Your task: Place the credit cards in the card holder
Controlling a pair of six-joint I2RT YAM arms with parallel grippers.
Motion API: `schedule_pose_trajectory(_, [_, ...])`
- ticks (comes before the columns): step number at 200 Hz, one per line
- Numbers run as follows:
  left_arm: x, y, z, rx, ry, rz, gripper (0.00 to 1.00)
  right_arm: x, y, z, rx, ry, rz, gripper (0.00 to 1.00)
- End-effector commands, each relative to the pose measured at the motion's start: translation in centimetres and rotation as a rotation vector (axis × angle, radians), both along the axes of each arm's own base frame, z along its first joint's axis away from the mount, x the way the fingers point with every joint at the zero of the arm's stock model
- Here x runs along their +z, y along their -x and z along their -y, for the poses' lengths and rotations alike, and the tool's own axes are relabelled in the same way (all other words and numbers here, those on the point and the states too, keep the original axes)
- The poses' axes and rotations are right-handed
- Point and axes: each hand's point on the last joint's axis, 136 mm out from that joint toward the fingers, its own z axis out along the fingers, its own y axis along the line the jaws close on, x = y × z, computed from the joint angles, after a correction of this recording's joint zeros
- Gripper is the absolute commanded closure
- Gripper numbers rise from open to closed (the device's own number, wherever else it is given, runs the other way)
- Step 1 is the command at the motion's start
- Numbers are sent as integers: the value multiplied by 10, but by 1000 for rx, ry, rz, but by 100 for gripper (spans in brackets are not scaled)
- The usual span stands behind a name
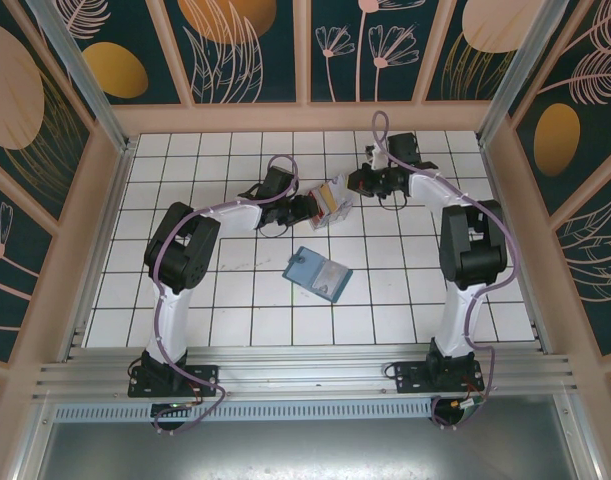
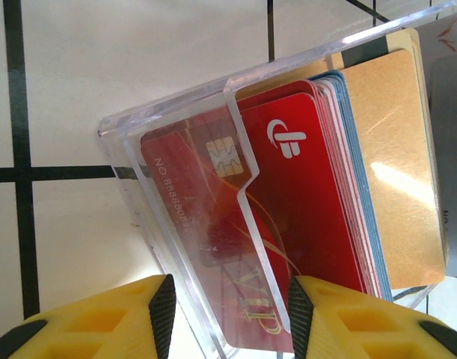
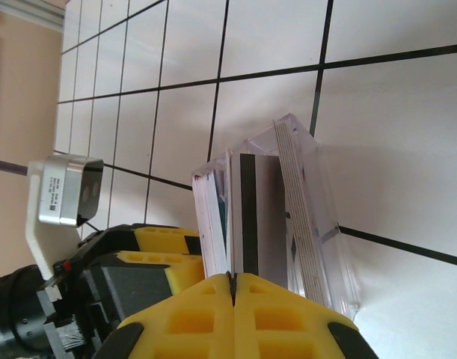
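The left pincer (image 2: 230,299) is gripping the clear box (image 2: 191,127), one yellow finger pressing against each side. The box is being held above the surface (image 1: 405,290), toward its far middle. The cards (image 2: 288,194) are standing stacked inside the box, a red chip card facing the left wrist camera and a gold one sitting at the back.

The right pincer (image 3: 232,278) is pressing its fingers together on the edge of a striped card (image 3: 262,209), which is sticking out of the box.

The holder (image 1: 317,272) is lying flat on the surface between the two arms, nearer the bases than the box and apart from both pincers.
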Motion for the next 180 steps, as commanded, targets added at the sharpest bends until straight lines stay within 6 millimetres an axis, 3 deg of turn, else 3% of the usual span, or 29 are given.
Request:
schedule_pose_trajectory(1, [-11,8,-5,-2,-20,-36,54,29,-2,3,1,-52,60,95])
schedule_pose_trajectory(53, [-9,7,-4,-1,-13,-33,54,12,3,1,5,-56,20,95])
schedule_pose_trajectory(88, [-10,8,-5,-3,-19,-37,54,3,-1,10,-25,22,33,95])
schedule_pose_trajectory(131, [-9,7,-4,0,-12,-34,54,8,-2,4,-11,18,47,95])
schedule_pose_trajectory(180, [-7,7,-5,-1,-16,-32,54,14,-14,13,-31,83,77,96])
